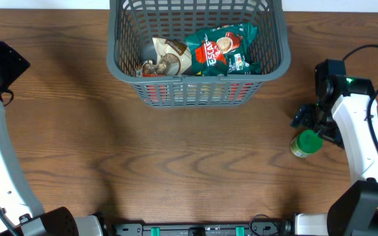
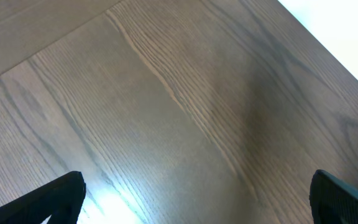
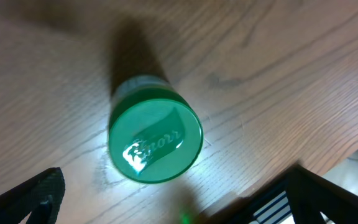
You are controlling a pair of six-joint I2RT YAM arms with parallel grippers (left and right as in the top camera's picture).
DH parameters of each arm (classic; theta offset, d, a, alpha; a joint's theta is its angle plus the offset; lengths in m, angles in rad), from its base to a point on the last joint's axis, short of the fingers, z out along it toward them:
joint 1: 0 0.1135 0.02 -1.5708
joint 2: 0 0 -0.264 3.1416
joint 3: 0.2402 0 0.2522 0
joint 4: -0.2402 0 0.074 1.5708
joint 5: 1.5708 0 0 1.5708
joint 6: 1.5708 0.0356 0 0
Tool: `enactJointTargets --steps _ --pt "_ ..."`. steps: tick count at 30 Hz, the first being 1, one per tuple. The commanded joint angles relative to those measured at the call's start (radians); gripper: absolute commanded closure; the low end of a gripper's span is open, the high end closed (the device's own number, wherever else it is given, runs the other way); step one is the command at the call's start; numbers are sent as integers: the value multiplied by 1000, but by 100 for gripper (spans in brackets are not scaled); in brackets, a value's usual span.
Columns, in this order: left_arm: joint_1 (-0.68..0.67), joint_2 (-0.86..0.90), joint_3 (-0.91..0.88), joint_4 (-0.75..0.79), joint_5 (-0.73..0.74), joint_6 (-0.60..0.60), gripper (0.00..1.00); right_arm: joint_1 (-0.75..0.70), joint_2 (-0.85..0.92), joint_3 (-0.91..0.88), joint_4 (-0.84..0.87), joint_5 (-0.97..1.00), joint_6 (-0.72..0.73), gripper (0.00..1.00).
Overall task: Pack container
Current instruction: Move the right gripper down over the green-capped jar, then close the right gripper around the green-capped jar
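On the brown wooden table (image 1: 176,157), a large dark grey slotted plastic container (image 1: 199,92) is set at the far middle, with a green foil packet (image 1: 225,49) and a brown pouch (image 1: 169,56) laid inside. To the container's right and nearer, a small round green-lidded jar (image 1: 305,143) is stood upright beneath the wide-open, empty right gripper (image 3: 179,205). Well left of the container, the left gripper (image 2: 201,199) is likewise spread open.

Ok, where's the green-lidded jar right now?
Overhead, the green-lidded jar stands upright on the table, right side, outside the container and right of it, close by the right pincer.
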Motion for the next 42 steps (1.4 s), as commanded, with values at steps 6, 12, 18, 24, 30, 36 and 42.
enactJointTargets --steps 6,12,18,24,30,36,42 --pt "4 -1 -3 -3 -12 -6 1 -46 -20 -109 94 -45 -65 1" --pt "4 -1 -3 -3 -12 -6 1 -53 -20 -161 180 -99 -137 1" --pt "4 -1 -3 -3 -12 -6 1 -53 -20 -175 227 -117 -169 1" --pt "4 -1 -3 -3 -12 -6 1 -53 -20 -196 261 -117 -173 1" --pt "4 -1 -3 -3 -12 -6 1 -61 -20 -220 283 -117 -172 1" --pt "4 -1 -3 -3 -12 -6 1 -97 -20 -222 296 -130 -172 1" --pt "4 -1 -3 -3 -12 -6 1 -159 -20 -225 323 -200 -193 1"
